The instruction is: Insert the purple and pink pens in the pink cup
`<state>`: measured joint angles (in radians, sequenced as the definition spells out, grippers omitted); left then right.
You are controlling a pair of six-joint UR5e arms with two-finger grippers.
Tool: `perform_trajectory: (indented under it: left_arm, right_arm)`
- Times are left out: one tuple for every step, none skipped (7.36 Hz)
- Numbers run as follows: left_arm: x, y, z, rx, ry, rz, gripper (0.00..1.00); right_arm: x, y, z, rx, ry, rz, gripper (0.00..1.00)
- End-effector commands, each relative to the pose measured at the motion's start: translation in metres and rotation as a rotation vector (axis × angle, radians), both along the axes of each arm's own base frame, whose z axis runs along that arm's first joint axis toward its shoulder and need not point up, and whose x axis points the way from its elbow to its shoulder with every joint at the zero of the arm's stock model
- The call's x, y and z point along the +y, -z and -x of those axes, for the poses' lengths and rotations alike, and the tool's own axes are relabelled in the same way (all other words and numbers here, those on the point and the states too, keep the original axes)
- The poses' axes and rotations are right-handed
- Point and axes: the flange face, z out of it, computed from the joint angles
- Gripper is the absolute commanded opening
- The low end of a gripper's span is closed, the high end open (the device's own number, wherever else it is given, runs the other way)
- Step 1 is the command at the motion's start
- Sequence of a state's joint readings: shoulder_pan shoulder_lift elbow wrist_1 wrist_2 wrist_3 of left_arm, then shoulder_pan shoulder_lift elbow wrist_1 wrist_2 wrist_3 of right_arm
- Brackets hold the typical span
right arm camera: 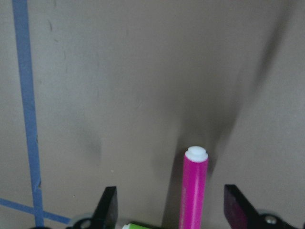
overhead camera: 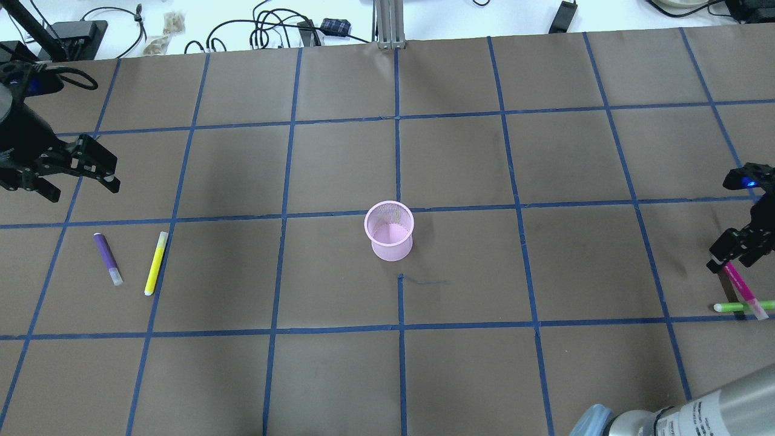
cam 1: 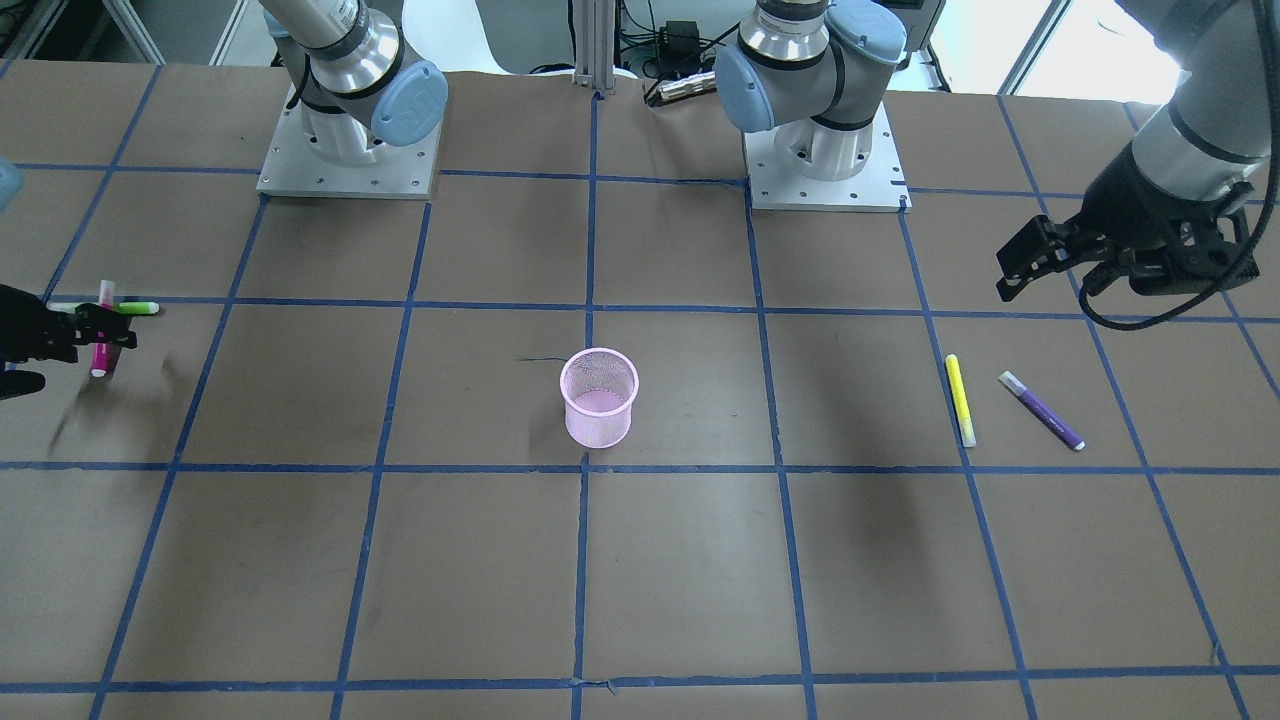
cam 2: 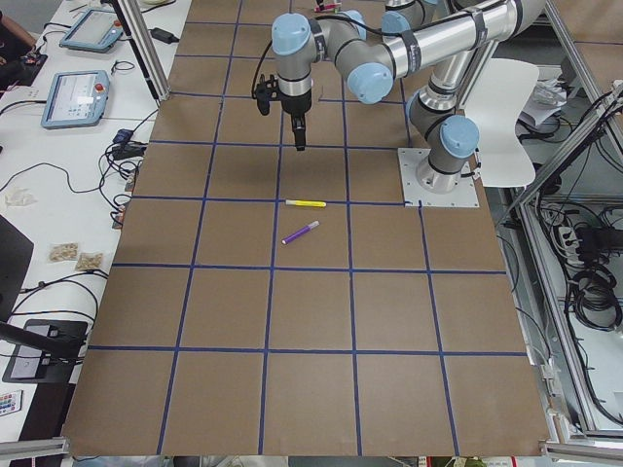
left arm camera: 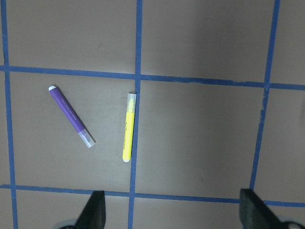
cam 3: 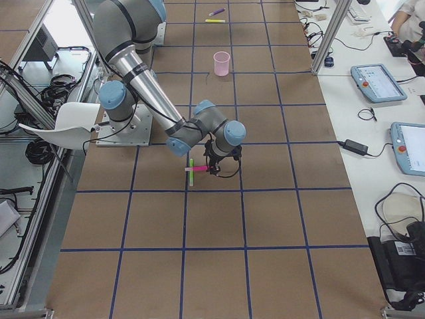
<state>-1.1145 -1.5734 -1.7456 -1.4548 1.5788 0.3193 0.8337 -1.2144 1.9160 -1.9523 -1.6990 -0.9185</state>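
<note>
The pink cup (overhead camera: 389, 233) stands upright and looks empty at the middle of the surface (overhead camera: 545, 375). The pink pen (overhead camera: 742, 289) lies well off to its right, crossing a green pen (overhead camera: 732, 307). The purple pen (overhead camera: 107, 259) lies well to the left, just beside a yellow pen (overhead camera: 155, 263).

The step in hand looks like the pickup of the pink pen. The right tool (right arm camera: 171, 205) straddles its barrel, fingers wide apart, neither visibly touching it. Next it should close on the barrel clear of the green pen, then lift.

The left tool (overhead camera: 79, 175) hangs wide open and empty above the surface, near the purple pen.
</note>
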Motion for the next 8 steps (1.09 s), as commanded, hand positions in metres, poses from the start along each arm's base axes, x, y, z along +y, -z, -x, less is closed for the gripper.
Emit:
perform_trajectory:
  left_arm:
    - [-0.013,0.025,-0.034,-0.017,-0.057,0.026,1.0]
    - [-0.009,0.03,-0.063,-0.024,-0.103,0.029,1.0]
    - [-0.006,0.044,-0.092,-0.009,-0.151,0.013,1.0]
    - [-0.016,0.063,-0.111,-0.021,-0.17,0.033,1.0]
    - [-0.024,0.086,-0.12,-0.016,-0.191,0.007,1.0]
    - [-0.023,0.103,-0.137,-0.011,-0.253,-0.011,1.0]
    - [-0.029,0.119,-0.152,-0.033,-0.296,0.02,1.0]
    - [-0.031,0.14,-0.156,-0.065,-0.334,0.042,1.0]
  right_arm:
    - [0.001,0.003,0.002,0.003,-0.001,-0.008,0.53]
    - [0.001,0.003,0.002,0.005,0.001,-0.007,0.52]
    - [0.001,0.004,0.002,0.005,0.001,-0.007,0.48]
    - [0.001,0.005,0.002,0.005,0.0,-0.009,0.47]
    - [0.001,0.005,0.002,0.006,0.0,-0.008,0.47]
    - [0.001,0.006,0.002,0.006,0.0,-0.01,0.47]
    - [0.001,0.006,0.003,0.009,-0.002,-0.015,0.47]
    - [0.003,0.009,0.002,0.008,-0.003,-0.018,0.46]
